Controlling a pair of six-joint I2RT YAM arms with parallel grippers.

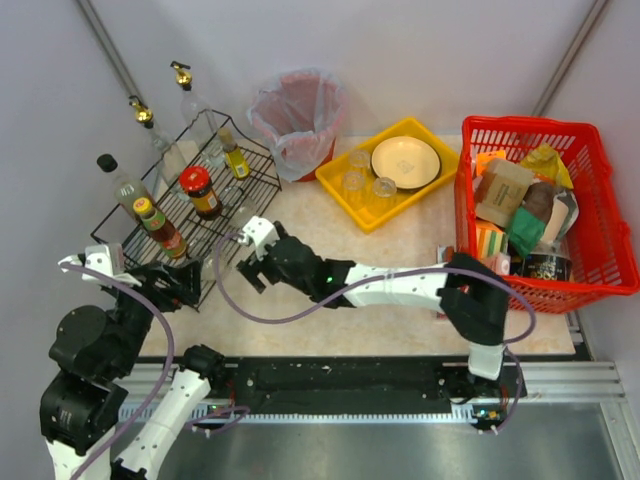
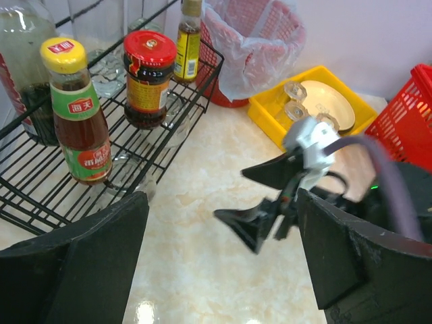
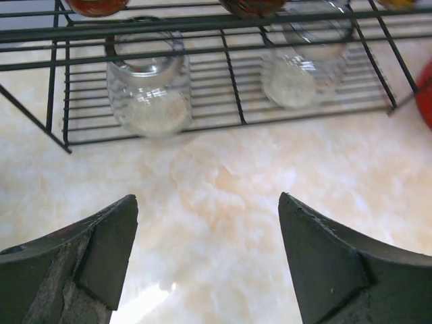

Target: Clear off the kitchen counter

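The kitchen counter (image 1: 390, 250) is pale marble with a black rail. My right gripper (image 1: 247, 258) reaches far left across it. It is open and empty well above the counter in front of the black wire rack (image 1: 255, 185). In the right wrist view the right gripper (image 3: 209, 223) faces two clear glass cups (image 3: 145, 94) (image 3: 300, 71) under the rack's wires. My left gripper (image 1: 180, 283) is open and empty at the rack's near corner. In the left wrist view the left gripper (image 2: 223, 263) looks at bare counter (image 2: 196, 223) and the right gripper (image 2: 260, 202).
The rack holds several sauce bottles (image 2: 77, 111) and jars (image 2: 148, 77). A bin with a pink bag (image 1: 297, 120) stands at the back. A yellow tray (image 1: 372, 220) holds a plate and glasses. A red basket (image 1: 465, 220) full of packages stands at the right.
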